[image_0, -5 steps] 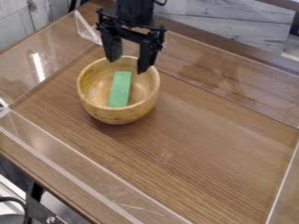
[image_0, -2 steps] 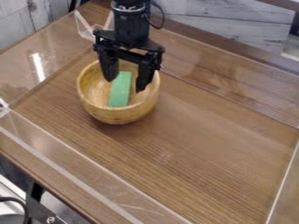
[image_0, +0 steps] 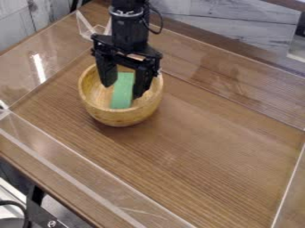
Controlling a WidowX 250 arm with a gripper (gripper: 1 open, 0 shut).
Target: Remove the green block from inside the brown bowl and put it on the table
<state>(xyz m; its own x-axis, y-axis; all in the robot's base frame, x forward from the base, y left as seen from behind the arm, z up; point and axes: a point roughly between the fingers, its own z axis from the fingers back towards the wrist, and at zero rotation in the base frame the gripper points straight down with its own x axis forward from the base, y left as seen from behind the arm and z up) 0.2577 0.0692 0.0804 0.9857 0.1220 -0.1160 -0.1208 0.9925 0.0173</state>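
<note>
You've got the brown bowl (image_0: 117,116) on the wood table (image_0: 191,156), up in the upper left part of the pic. The green block (image_0: 123,90) is in the bowl. It lies long ways, w/ one end toward the near side of the bowl and the other end up toward the arm. You can see the top of it, bright green, and a bit of the bowl floor on each side of it.

Your black gripper (image_0: 125,80) is right over the bowl, pointing down. Its jaws are wide open, one on the left side of the pic and one on the right, w/ the block btwn them. It's let go of everything, no grip on the block. Can't tell if a finger touches the bowl or the block.

The black arm (image_0: 128,18) comes in from the top of the pic and hides some of the far rim of the bowl. You can see the near rim and the round, light brown side of the bowl fine.

The table is brown w/ dark streaks. A low clear wall (image_0: 89,203) runs along the near left edge. Black cables (image_0: 14,212) sit in the bottom left corner, off the table. At the top right, past the table, there's a pale wood-look floor (image_0: 256,25).
</note>
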